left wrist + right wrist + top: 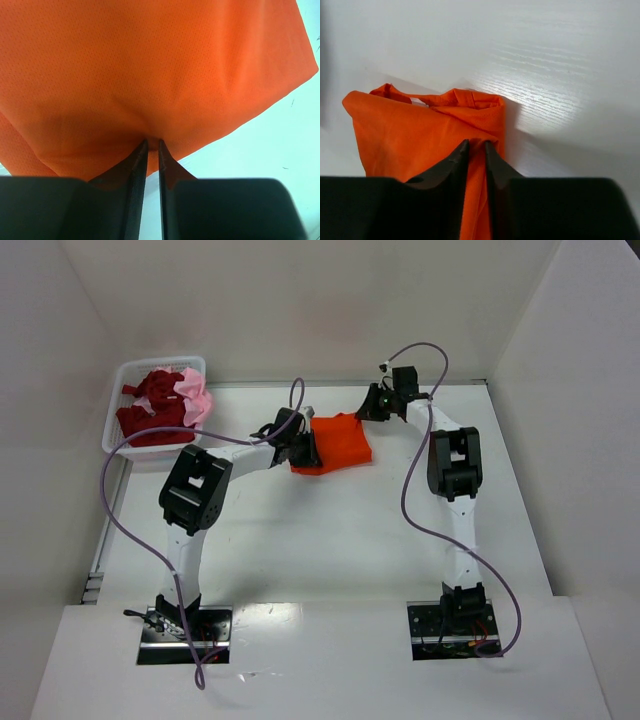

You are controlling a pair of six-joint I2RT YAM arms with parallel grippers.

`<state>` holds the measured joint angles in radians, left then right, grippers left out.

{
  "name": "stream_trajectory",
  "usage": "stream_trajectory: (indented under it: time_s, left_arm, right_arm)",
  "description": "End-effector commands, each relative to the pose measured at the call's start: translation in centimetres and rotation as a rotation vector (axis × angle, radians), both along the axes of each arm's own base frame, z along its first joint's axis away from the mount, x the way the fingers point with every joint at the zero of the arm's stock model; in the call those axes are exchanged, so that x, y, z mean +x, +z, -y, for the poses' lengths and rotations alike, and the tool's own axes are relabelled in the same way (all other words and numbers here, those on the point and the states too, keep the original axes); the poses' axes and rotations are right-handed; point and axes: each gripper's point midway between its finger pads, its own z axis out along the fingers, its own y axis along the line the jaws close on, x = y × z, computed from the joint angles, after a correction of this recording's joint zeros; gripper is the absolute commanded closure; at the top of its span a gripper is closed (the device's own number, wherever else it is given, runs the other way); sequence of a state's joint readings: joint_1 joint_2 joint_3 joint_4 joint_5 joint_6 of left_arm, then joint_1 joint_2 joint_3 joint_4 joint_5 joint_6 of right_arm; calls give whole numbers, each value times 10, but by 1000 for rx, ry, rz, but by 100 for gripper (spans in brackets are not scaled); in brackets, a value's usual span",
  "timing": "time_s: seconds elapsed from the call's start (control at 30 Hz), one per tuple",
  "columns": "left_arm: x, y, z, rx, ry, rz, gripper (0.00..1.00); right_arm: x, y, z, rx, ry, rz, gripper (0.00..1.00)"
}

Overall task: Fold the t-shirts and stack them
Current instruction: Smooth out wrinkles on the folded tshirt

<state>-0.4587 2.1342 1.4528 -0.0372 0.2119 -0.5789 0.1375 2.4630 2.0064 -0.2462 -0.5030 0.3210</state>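
A bright orange t-shirt (340, 443) lies bunched at the middle back of the table. My left gripper (303, 447) is at its left edge. In the left wrist view the left gripper (153, 141) is shut on a pinch of the orange t-shirt (150, 65), which fills most of that view. My right gripper (368, 406) is at the shirt's far right corner. In the right wrist view the right gripper (476, 144) has narrow jaws closed on a fold of the orange t-shirt (410, 130). Dark red t-shirts (148, 410) and a pale pink t-shirt (196, 398) lie crumpled in a basket.
The white mesh basket (122, 372) stands at the back left of the white table (330, 540). White walls enclose the table at the back and both sides. Purple cables loop from each arm.
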Motion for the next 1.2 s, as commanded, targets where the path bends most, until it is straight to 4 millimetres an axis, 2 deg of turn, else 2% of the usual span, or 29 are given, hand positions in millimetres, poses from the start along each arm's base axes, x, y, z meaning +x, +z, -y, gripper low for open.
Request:
stream_trajectory:
  time_s: [0.0,0.03,0.07,0.13,0.17,0.2,0.27,0.4,0.47,0.67,0.77,1.03,1.07,1.13,1.17]
  left_arm:
    - [-5,-8,0,2,-24,-24,78]
    - [-4,-4,1,-2,-24,-16,77]
    - [-4,-4,1,-2,-24,-15,75]
    - [-4,-4,1,-2,-24,-15,75]
    - [-4,-4,1,3,-31,-11,75]
    - [-5,-3,2,-3,-37,-13,74]
    - [-5,1,2,-7,-37,-5,74]
    - [-6,2,3,-13,-44,-8,73]
    - [-6,2,3,-13,-44,-8,73]
    - [-12,-5,2,-12,-51,-29,73]
    - [-12,-5,1,-7,-57,-24,73]
    - [-18,-9,1,-6,-65,-44,73]
    - [-18,-9,1,-6,-65,-44,73]
    - [-18,-9,0,-2,-71,-39,73]
    - [-18,-9,0,-2,-71,-39,73]
  right_arm:
    - [10,14,2,-18,-3,41,73]
    - [11,21,4,-24,-13,54,69]
    - [12,27,5,-28,-20,66,60]
    - [14,34,7,-38,-23,85,53]
    - [14,44,7,-35,-23,100,52]
    - [12,39,7,-37,-23,90,50]
    - [12,56,13,-34,-33,114,49]
    - [1,49,13,-31,-25,93,49]
    - [0,48,11,-24,-17,97,56]
    - [-1,15,6,9,-8,30,75]
    - [3,18,3,31,-9,39,85]
    - [24,27,3,35,-32,96,88]
    - [31,36,2,39,-32,125,88]
    - [35,29,3,30,-41,110,88]
    - [40,38,2,33,-41,128,86]
